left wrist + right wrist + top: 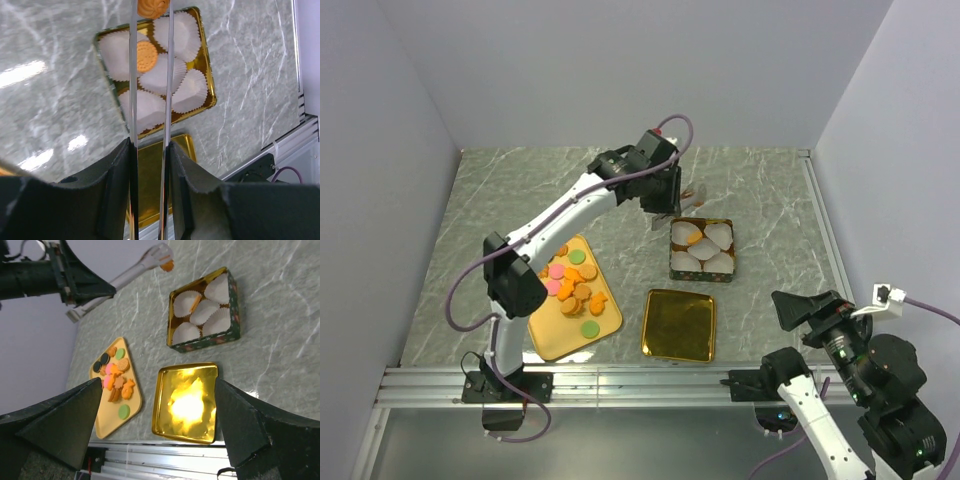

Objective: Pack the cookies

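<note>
The left gripper is closed on the handle end of a pair of clear tongs, w/ both blades pressed between its fingers and running out nearly parallel. One orange cookie is pinched at the tong tips. In the right wrist view it is seen raised over the worktop, approx. at the far edge of the square tin. It cannot be told if it is over the tin or just beyond it. The tin is lined w/ white paper cups, and a second orange cookie is lying among the cups; it cannot be told if it is inside one cup or between two. The other cookies (orange, pink, green, dark brown) are lying in a loose group on the yellow tray, which is placed to the left of the tin and apart from it. The gold lid is laid flat on the worktop just in front of the tin, beside the tray. The right gripper is held wide open w/ nothing between its fingers, at the near right side of the worktop, facing the lid and the tin.
</note>
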You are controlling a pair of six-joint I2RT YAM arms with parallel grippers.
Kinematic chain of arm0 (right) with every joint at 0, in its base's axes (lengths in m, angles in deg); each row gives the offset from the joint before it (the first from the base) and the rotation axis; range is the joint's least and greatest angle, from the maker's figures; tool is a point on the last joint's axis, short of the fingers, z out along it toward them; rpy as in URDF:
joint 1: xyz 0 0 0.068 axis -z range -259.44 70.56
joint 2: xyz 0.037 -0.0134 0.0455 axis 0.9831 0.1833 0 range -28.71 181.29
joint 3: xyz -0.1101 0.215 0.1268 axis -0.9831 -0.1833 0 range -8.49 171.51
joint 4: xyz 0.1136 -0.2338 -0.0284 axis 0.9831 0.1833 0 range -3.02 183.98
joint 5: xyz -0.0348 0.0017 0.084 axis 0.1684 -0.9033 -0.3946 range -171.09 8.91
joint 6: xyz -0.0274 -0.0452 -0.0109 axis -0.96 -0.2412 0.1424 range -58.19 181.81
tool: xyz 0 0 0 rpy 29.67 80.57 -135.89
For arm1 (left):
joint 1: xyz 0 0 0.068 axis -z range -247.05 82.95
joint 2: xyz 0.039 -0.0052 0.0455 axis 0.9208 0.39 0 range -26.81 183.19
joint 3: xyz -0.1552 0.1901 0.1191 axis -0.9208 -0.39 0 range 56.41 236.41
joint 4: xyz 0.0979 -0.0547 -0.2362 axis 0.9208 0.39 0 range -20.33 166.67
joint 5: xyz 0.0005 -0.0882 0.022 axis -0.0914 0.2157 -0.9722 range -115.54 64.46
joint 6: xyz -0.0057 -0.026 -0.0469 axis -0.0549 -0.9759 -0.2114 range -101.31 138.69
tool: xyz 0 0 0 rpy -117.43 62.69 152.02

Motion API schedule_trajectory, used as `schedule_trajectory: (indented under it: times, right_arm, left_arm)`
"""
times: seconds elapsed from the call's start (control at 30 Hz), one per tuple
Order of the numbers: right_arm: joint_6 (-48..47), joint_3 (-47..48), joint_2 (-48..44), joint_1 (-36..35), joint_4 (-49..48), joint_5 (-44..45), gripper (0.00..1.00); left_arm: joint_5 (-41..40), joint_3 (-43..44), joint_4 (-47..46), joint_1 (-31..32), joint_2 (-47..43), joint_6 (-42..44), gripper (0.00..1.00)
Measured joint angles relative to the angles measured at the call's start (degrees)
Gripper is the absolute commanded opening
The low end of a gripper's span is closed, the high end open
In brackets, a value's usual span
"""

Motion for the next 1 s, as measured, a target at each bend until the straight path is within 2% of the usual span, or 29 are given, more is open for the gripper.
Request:
schedule_trajectory:
  times: [0.3,0.57,0.87,1.0]
  right_arm:
    - [-1.99,0.81,-1.05,0.0,2.49,3.45,1.0]
    - [-3.32,0.81,-1.05,0.0,3.5,5.35,1.0]
    - [-4.04,0.68,-1.05,0.0,3.58,6.23,1.0]
    - [-4.02,0.68,-1.05,0.0,3.78,6.71,1.0]
  left_arm:
    - [2.36,2.4,-2.29,2.45,6.91,-0.07,0.22]
    - [2.4,2.67,-2.47,4.09,8.46,-0.17,0.23]
    - [3.34,2.99,-4.63,4.42,10.45,-0.48,0.25]
    - [3.65,2.99,-4.61,4.48,11.89,-0.52,0.29]
